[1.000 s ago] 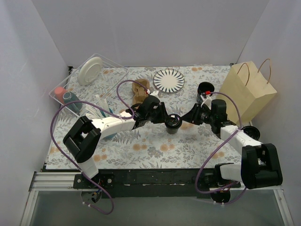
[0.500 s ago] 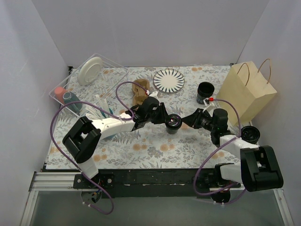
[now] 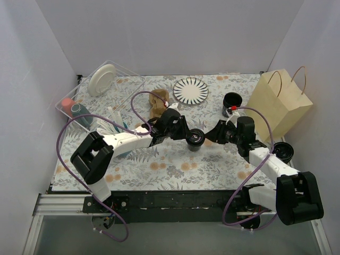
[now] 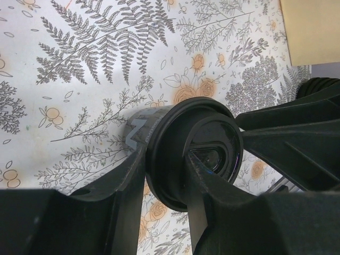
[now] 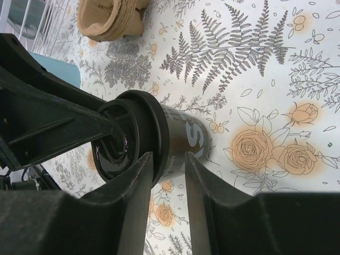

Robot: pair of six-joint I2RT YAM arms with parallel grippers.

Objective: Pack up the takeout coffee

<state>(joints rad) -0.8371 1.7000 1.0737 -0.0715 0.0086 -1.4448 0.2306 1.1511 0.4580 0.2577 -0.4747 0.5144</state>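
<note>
In the middle of the overhead view, my left gripper (image 3: 189, 135) is clamped on the coffee cup (image 3: 196, 138), which is upright. The right gripper (image 3: 209, 136) reaches it from the right, fingers straddling the lid rim. I cannot tell whether it grips.

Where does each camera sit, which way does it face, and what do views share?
Top external: above and behind, looking down at the table; both arms show.
Left wrist: on the left arm, looking past the left pincer at the lidded cup.
Right wrist: on the right arm, facing that cup from the opposite side past the right pincer.
Shared: all show the cup.
</note>
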